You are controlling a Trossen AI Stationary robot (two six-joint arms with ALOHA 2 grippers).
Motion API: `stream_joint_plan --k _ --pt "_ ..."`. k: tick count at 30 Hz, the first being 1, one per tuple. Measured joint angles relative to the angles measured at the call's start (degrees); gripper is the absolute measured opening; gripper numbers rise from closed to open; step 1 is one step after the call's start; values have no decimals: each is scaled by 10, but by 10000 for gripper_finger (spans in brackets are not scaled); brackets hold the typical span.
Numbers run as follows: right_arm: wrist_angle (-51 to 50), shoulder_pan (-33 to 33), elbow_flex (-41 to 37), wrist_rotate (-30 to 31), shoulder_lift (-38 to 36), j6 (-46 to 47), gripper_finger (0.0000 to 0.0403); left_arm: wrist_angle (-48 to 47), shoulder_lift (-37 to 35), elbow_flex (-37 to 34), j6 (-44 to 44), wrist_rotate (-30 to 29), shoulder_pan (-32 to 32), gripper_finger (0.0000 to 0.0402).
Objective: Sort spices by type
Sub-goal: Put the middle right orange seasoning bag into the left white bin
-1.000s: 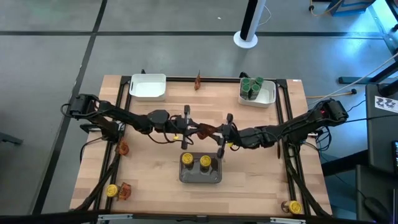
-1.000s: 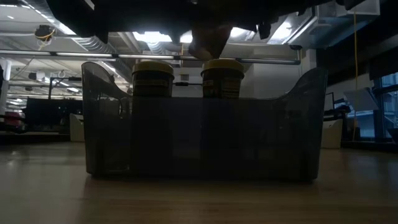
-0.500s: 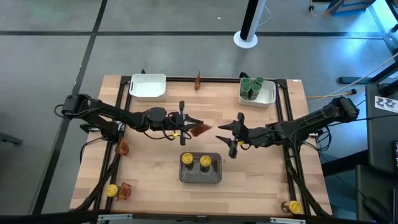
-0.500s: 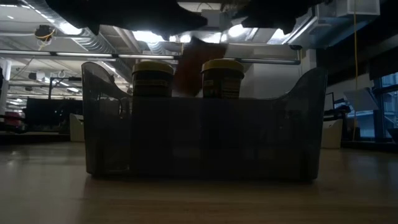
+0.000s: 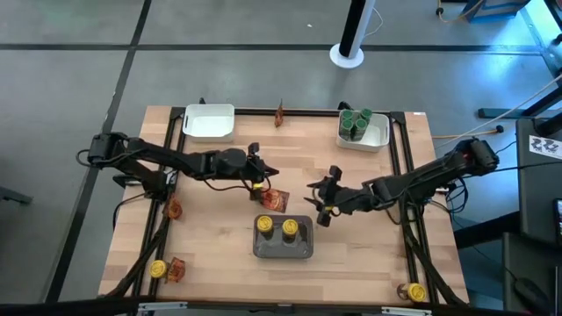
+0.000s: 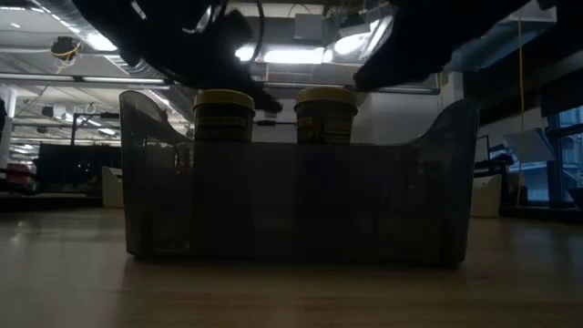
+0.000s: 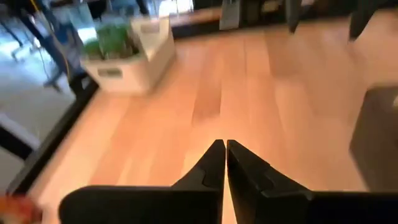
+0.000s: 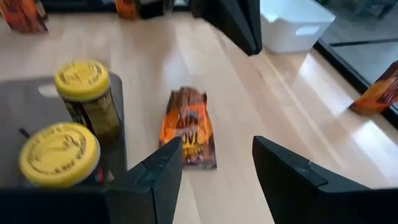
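A reddish-orange spice packet (image 5: 277, 200) (image 8: 189, 127) lies flat on the table, just beyond the grey tray (image 5: 283, 250). That tray holds two yellow-lidded jars (image 5: 264, 226) (image 5: 290, 229), standing upright. My left gripper (image 5: 261, 177) (image 7: 225, 163) hovers left of the packet, shut with nothing between its fingers. My right gripper (image 5: 320, 199) (image 8: 216, 167) hovers to the packet's right, open and pointing at it, touching nothing.
An empty white tray (image 5: 209, 122) stands at the far left, and a white tray (image 5: 374, 137) with green-lidded jars at the far right. One packet (image 5: 279, 112) stands at the far edge. More packets (image 5: 172, 209) (image 5: 177, 269) and yellow-lidded jars (image 5: 158, 269) (image 5: 414, 291) sit near the side rails.
Both grippers had the packet between them above the table. My right gripper opened, let go and drew back toward the table's right edge. The packet then left my left gripper and fell flat onto the table beyond the grey tray. Both grippers have tipped more downward.
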Motion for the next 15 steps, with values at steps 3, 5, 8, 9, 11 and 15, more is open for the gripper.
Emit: stream_joint_plan --k 3,5,8,9,11,15 --pt "-5 0 0 0 23 0 195 -61 0 5 -4 0 11 28" --pt "-5 0 0 5 37 0 195 -108 0 18 -13 8 20 56" --pt "-5 0 0 12 54 -1 195 -156 7 39 -26 40 35 111" --pt "-6 0 0 16 59 -3 195 -159 12 46 -30 51 38 131" --pt "-7 0 0 24 65 -6 195 -152 25 62 -36 69 44 166" --pt "-14 0 -1 24 72 -20 195 -166 74 89 -35 75 41 215"
